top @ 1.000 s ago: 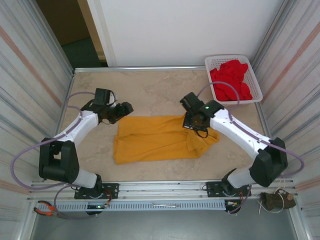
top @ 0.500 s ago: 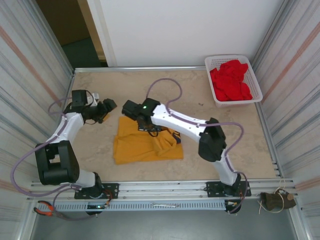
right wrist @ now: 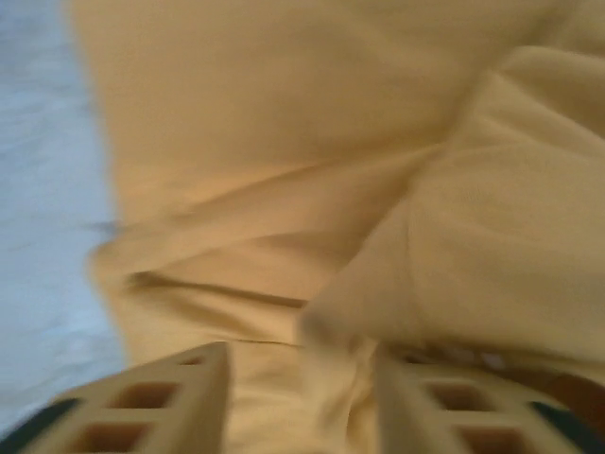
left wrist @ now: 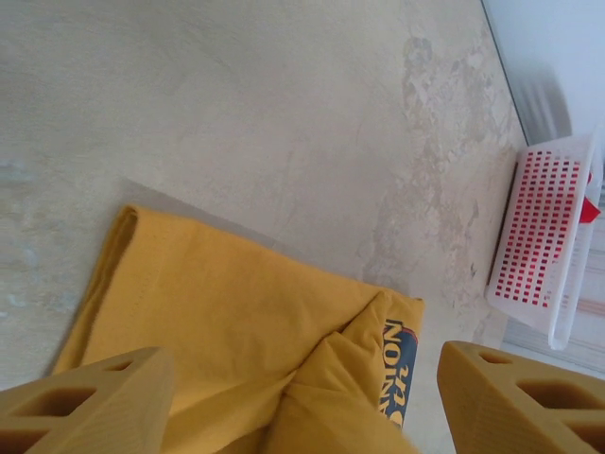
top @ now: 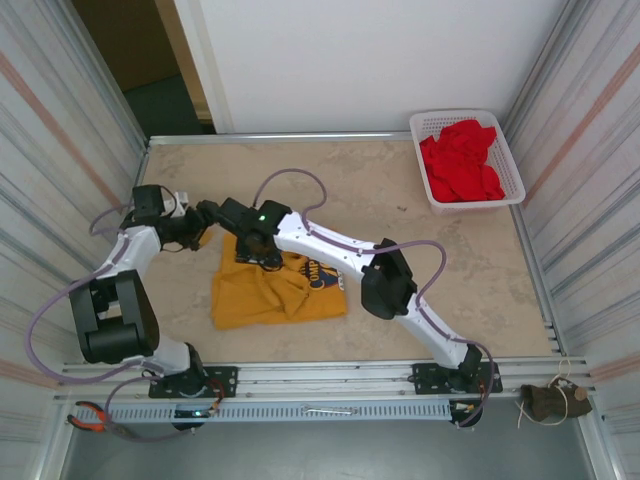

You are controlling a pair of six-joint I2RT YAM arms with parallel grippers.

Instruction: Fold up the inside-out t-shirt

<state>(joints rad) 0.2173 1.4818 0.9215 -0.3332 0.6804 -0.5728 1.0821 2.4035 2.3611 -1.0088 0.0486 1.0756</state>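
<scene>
The mustard t-shirt (top: pixel 275 292) lies bunched on the counter (top: pixel 400 200), at lower left of centre in the top view. The right end effector (top: pixel 255 252) sits over its upper left corner, parted around a loose ridge of the cloth. The left end effector (top: pixel 190 232) hovers just beyond that corner, spread wide and empty.

The right gripper (top: pixel 255 250) hangs over the far edge of the rumpled shirt (top: pixel 265 297), the left gripper (top: pixel 203 220) just beside; a basket (top: pixel 512 165) of red clothes (top: pixel 460 160) stands far right.
</scene>
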